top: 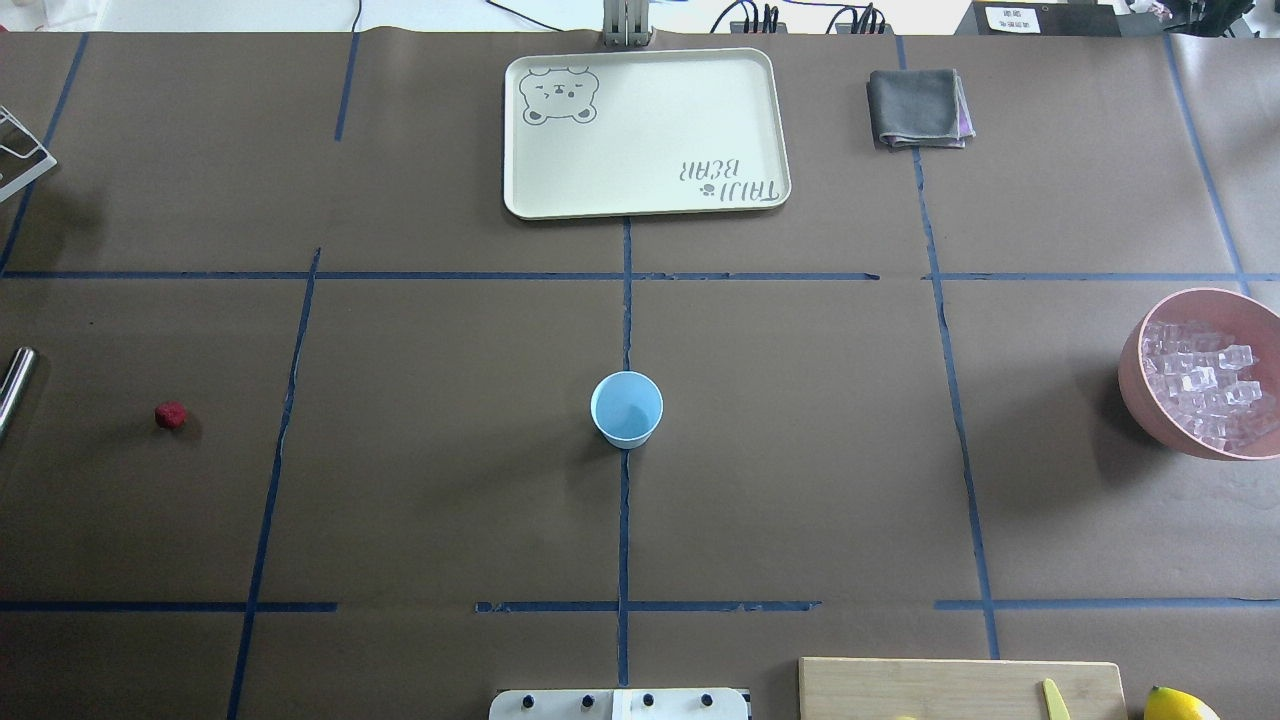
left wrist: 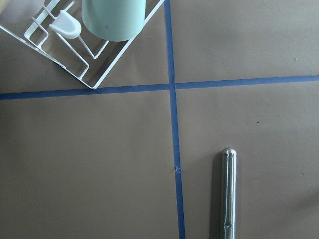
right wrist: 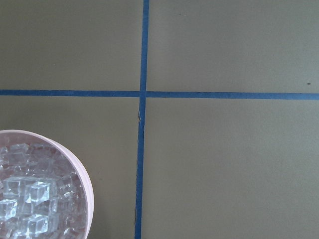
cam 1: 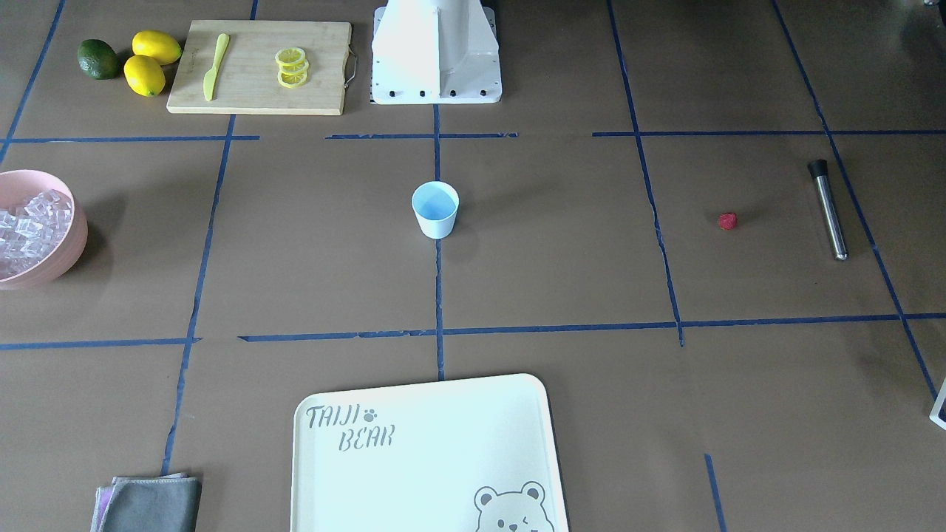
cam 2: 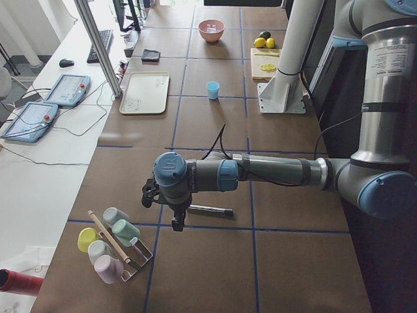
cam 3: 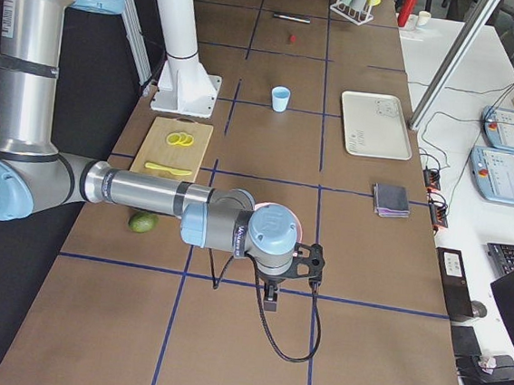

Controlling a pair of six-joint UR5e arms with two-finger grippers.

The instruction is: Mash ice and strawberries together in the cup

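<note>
Opening step, seemingly: small light-blue tapered cup [cam 1: 435,210] empty. Next, fetch clear glassy ice cubes [top: 1200,385] from pink bowl [top: 1128,375], then tiny red strawberry [top: 171,415]. Left pincer [cam 2: 176,220], right pincer [cam 3: 269,299]: cannot tell spread.

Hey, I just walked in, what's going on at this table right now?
Nothing is being handled yet. The light blue cup stands empty mid-table. The strawberry lies on the table on the robot's left, and the ice sits heaped in the pink bowl on its right. The left tool hangs near a steel muddler, the right tool near the bowl. Whether they are open or shut cannot be told.
</note>
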